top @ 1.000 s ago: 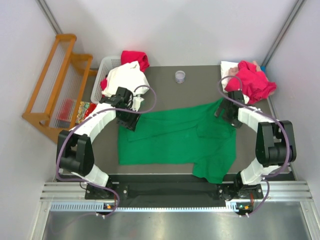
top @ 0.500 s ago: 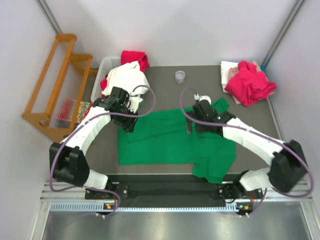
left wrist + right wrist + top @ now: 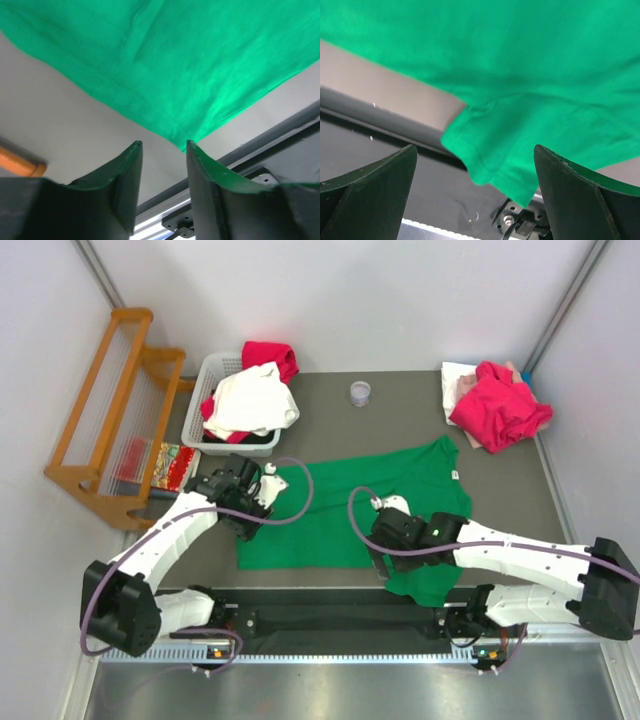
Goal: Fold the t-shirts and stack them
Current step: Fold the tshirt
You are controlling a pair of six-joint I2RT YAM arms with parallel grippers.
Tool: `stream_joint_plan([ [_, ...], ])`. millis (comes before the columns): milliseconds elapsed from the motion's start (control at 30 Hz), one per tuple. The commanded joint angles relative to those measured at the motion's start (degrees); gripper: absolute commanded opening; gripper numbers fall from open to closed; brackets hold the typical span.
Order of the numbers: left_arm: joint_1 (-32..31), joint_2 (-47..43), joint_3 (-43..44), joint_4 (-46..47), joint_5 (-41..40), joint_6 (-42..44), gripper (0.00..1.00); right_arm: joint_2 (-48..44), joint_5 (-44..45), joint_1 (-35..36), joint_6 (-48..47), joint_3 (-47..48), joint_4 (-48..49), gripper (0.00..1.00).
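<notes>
Setting: A grey worktop (image 3: 400, 420) in a white-walled booth, seen from above, with a wooden rack (image 3: 105, 410) standing off its left side.
Overhead, the shirt: A green t-shirt (image 3: 330, 510) lies spread across the middle of the worktop, one sleeve (image 3: 425, 585) drooping over the near edge.
Overhead, the rest: A basket (image 3: 213, 367) at the far left corner holds a white tee (image 3: 250, 400) and a red tee (image 3: 272, 355). A magenta tee (image 3: 500, 405) is heaped at the far right corner, and a small cup (image 3: 360, 393) sits between them.
Overhead, the arms: The left tool (image 3: 247, 528) hangs over the shirt's left edge. The right tool (image 3: 384, 552) is low at the near hem, beside the drooping sleeve.
Left wrist: The left tool (image 3: 164, 147) is partly spread with nothing pinched, and the shirt's near left corner (image 3: 182, 140) lies just off the fingertips.
Right wrist: The right tool (image 3: 475, 150) is spread wide and empty above the sleeve (image 3: 490, 165), which spills past the worktop's edge.
Risk, left: The corner is thin and flat, so a closing tool may well scrape the worktop and miss the cloth.
Risk, right: The overhanging sleeve could pull the shirt off the edge, or get folded in as a lump.
Risk, both: Uneven lifts would likely skew the fold.
</notes>
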Motion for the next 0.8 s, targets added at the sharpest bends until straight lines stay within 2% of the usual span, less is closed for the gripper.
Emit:
stream_joint_plan([
  [0,0.0,-6.3,-2.3,3.7,-4.0,1.4,0.45,0.2,0.1,3.8,3.7,-1.1,-1.0,0.98],
  [67,0.0,-7.9,-3.8,4.2,-4.2,1.5,0.48,0.7,0.0,4.7,4.2,-1.9,-0.7,0.98],
  [100,0.0,-8.8,-4.2,4.2,-4.2,1.5,0.60,0.9,-0.1,5.6,4.5,-2.1,-0.6,0.98],
  [167,0.0,-9.4,-4.6,3.7,-6.3,1.2,0.73,1.7,0.0,7.2,5.4,-2.7,-0.6,0.97],
  [233,0.2,-9.5,-4.5,3.4,-6.0,1.0,0.79,2.2,-0.1,8.3,6.6,-3.1,-0.6,0.97],
  [267,0.0,-9.5,-4.3,3.2,-5.7,1.9,0.90,2.5,-0.4,9.1,6.9,-3.6,-0.6,0.96],
  [300,0.0,-9.4,-4.1,3.0,-5.5,1.9,0.98,2.7,-0.5,9.4,7.2,-3.7,-0.7,0.96],
  [333,0.0,-9.3,-4.1,3.1,-5.1,2.2,0.99,2.7,-0.6,9.7,7.8,-3.9,-0.9,0.96],
  [400,0.0,-8.7,-4.1,2.3,-5.0,3.3,0.99,2.8,-0.7,10.5,8.3,-4.6,-1.1,0.96],
  [467,0.0,-7.4,-3.9,1.5,-2.9,3.9,0.94,2.6,-0.6,10.8,9.1,-5.3,-1.3,0.96],
  [500,0.0,-6.8,-3.7,1.1,-2.8,3.9,0.85,2.4,-0.6,10.8,9.3,-5.6,-1.2,0.96],
  [567,-0.3,-4.8,-3.3,0.6,-2.5,3.9,0.79,2.2,-0.2,10.8,9.7,-6.4,-1.2,0.97],
  [600,-0.4,-4.0,-2.9,-0.1,-2.9,3.7,0.72,2.1,-0.2,10.8,9.8,-6.6,-1.1,0.96],
  [767,-1.0,1.7,1.2,-4.7,-2.1,1.9,0.60,2.0,0.0,10.7,10.6,-7.8,-0.6,0.96],
])
